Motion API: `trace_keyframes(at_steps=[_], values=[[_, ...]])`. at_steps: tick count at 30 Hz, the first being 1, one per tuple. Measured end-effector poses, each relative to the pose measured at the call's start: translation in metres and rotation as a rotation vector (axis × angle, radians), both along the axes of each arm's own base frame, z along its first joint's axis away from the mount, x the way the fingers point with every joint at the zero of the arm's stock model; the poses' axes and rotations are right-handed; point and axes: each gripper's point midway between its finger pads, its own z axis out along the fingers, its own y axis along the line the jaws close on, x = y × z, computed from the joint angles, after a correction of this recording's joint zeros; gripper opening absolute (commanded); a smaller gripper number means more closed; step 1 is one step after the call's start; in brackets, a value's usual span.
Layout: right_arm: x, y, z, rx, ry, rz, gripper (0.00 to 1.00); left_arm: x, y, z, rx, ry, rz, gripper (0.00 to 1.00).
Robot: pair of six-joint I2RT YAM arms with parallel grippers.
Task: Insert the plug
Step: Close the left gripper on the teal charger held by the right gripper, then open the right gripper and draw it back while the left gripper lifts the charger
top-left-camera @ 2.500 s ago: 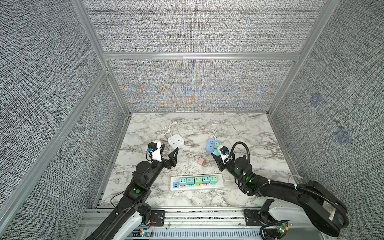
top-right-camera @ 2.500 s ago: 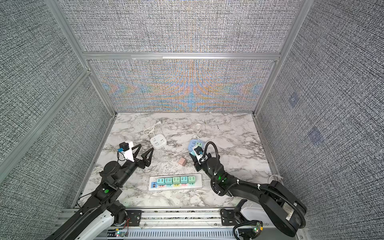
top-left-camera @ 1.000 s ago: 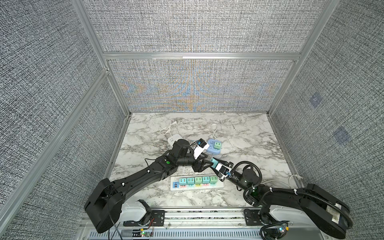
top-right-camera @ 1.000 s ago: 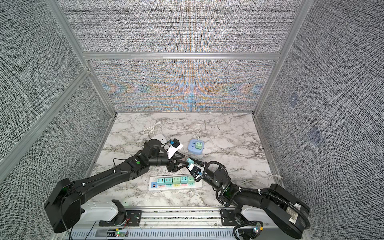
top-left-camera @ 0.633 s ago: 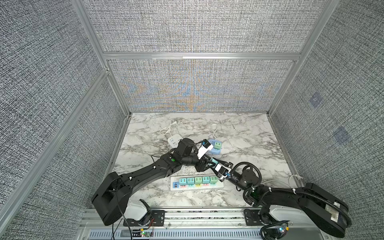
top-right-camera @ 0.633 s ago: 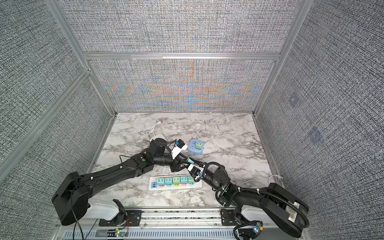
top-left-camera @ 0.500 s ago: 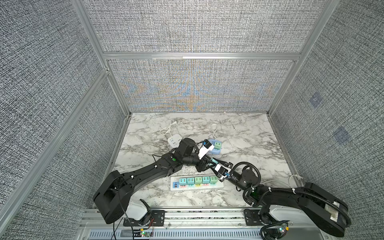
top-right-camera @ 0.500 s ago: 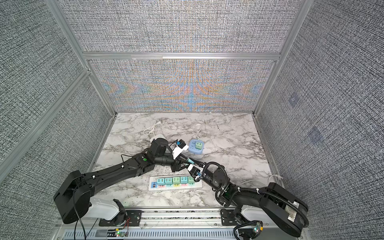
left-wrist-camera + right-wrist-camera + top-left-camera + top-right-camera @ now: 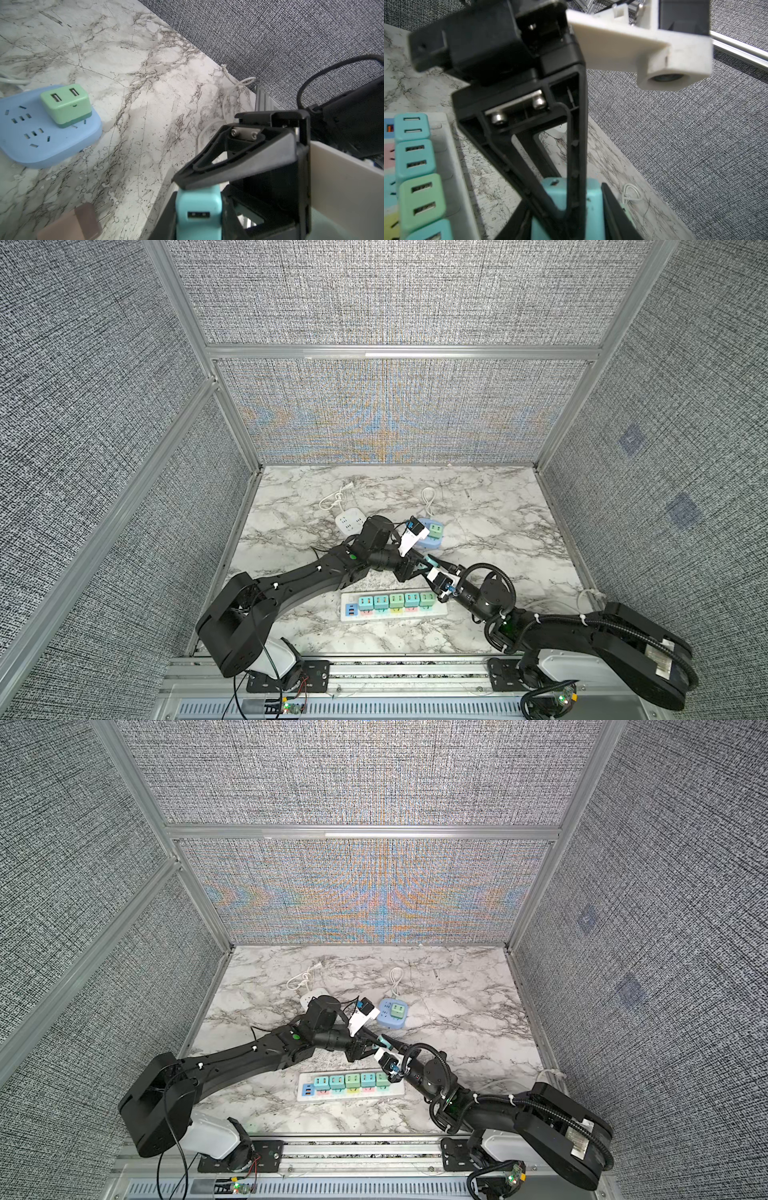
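We have one teal plug [image 9: 198,208] in hand, held in the air over the marble bench [image 9: 498,531], just past the right end of the power strip [image 9: 439,609]. Both grippers pinch it at once: the left gripper [image 9: 198,228] is clamped on its flat sides, and the right gripper [image 9: 566,226] is closed on it from the opposite direction.

We judge it to be a light, rigid block of smooth plastic that could slip or twist in a loose pinch. It is best held across two flat faces, well back from the prong end, which we cannot see here.

- Five adapters sit in the strip.
- One green adapter [image 9: 66,106] sits in the single blue socket cube [image 9: 41,145].
- One white socket cube [image 9: 348,522] stands towards the bench's far left.
- One brown plug [image 9: 72,224] lies loose on the bench.
- Two white cords, [image 9: 336,499] and [image 9: 428,497], coil near the far edge.
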Motion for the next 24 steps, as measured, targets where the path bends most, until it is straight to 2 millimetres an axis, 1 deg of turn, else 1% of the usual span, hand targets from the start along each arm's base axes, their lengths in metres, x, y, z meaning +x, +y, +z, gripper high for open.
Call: trace_keyframes(at_steps=[2, 3, 5, 8, 10, 12, 15, 17, 19, 21, 22, 24], values=[[0.000, 0.000, 0.001, 0.011, 0.007, 0.000, 0.76, 0.000, 0.000, 0.001, 0.004, -0.026, -0.012, 0.00], [0.001, 0.001, 0.004, 0.022, 0.002, -0.001, 0.83, 0.000, -0.001, 0.002, 0.008, -0.035, -0.018, 0.00], [0.002, 0.000, 0.011, 0.042, -0.017, -0.009, 0.91, 0.005, -0.001, 0.007, 0.008, -0.069, -0.016, 0.00], [0.002, -0.003, 0.014, 0.060, -0.030, -0.022, 0.98, 0.025, 0.004, 0.010, 0.035, -0.111, 0.054, 0.00], [0.001, -0.006, 0.015, 0.067, -0.035, -0.026, 1.00, 0.038, 0.012, 0.011, 0.057, -0.139, 0.103, 0.00], [0.000, -0.010, 0.016, 0.075, -0.040, -0.040, 0.99, 0.054, 0.023, 0.014, 0.071, -0.179, 0.152, 0.00], [0.001, -0.014, 0.024, 0.096, -0.052, -0.059, 0.99, 0.080, 0.048, 0.022, 0.087, -0.248, 0.244, 0.00], [0.003, -0.019, 0.029, 0.110, -0.059, -0.087, 1.00, 0.097, 0.066, 0.026, 0.111, -0.335, 0.321, 0.00], [0.008, -0.026, 0.030, 0.114, -0.060, -0.135, 1.00, 0.103, 0.079, 0.024, 0.141, -0.435, 0.367, 0.00], [0.016, -0.036, 0.031, 0.119, -0.059, -0.201, 1.00, 0.106, 0.093, 0.015, 0.184, -0.540, 0.400, 0.00], [0.022, -0.044, 0.031, 0.121, -0.059, -0.247, 1.00, 0.104, 0.099, 0.007, 0.218, -0.603, 0.377, 0.00], [0.034, -0.063, 0.029, 0.128, -0.050, -0.343, 0.99, 0.097, 0.102, -0.004, 0.265, -0.708, 0.294, 0.00]])
